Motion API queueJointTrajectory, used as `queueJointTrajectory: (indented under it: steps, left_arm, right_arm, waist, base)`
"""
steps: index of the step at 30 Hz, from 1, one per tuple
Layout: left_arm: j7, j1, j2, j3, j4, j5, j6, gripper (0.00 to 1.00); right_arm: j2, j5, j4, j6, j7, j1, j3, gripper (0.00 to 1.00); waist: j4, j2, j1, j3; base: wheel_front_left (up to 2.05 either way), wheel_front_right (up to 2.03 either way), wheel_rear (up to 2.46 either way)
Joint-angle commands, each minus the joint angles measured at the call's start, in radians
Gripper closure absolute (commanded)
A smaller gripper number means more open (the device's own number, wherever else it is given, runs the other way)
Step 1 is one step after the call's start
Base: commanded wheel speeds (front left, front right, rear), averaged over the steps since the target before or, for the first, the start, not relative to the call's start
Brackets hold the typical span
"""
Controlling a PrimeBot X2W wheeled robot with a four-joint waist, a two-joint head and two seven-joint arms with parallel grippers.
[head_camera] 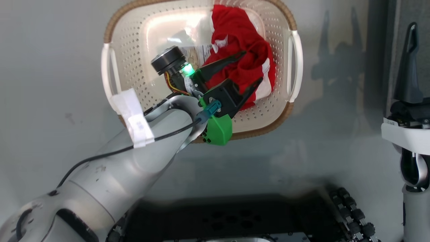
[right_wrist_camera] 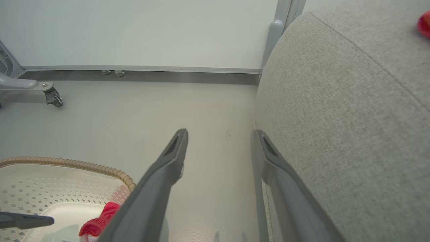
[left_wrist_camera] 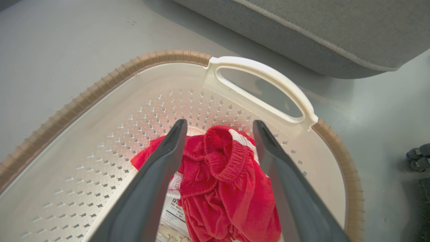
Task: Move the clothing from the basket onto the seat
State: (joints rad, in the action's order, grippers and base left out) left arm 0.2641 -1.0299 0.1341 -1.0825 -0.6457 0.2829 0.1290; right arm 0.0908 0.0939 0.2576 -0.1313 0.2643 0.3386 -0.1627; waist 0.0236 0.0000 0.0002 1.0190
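Clothing [head_camera: 242,43] in the head view is a crumpled red bundle with white panels. It lies inside the basket [head_camera: 112,28], against the wall by the right-hand handle. The basket stands on the grey floor [head_camera: 50,84]. We see the left end effector [head_camera: 252,67] reaching into the basket with its two fingers spread above the bundle and nothing pinched. We cannot tell whether they touch the fabric. The right end effector [head_camera: 412,33] stands upright at the frame's right edge, well apart from the basket.

In the left wrist view, the left end effector [left_wrist_camera: 220,124] is spread wide, one finger on each side of the clothing [left_wrist_camera: 228,188]. A paper label [left_wrist_camera: 173,211] shows on the basket [left_wrist_camera: 100,90] bottom beside the fabric. The seat [left_wrist_camera: 319,33] lies beyond the white handle [left_wrist_camera: 268,72], on the floor and apart from the basket.

In the right wrist view, the right end effector [right_wrist_camera: 221,133] is spread and holds nothing. One of its fingers is just beside the seat [right_wrist_camera: 352,117]. We see the basket [right_wrist_camera: 67,163] corner at lower left with a fold of the clothing [right_wrist_camera: 97,223] in it.
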Motion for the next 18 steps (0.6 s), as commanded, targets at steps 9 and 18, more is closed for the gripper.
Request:
queueJointTrajectory:
  steps: [9, 18]
  left_arm:
    - [0.0, -0.133, -0.023, -0.184, -0.157, 0.154, 0.002, 0.0]
    - [0.0, -0.15, -0.055, -0.198, -0.262, 0.156, 0.002, 0.0]
  right_arm:
    - [0.001, -0.003, 0.045, 0.001, 0.0, -0.011, 0.026, 0.0]
    - [-0.007, 0.001, 0.059, 0.001, 0.0, -0.066, 0.034, 0.0]
  waist:
    - [-0.048, 0.0, -0.0002, 0.083]
    - [-0.079, 0.0, -0.0002, 0.085]
  base:
    - [0.0, 0.0, 0.0]
    - [0.0, 0.0, 0.0]
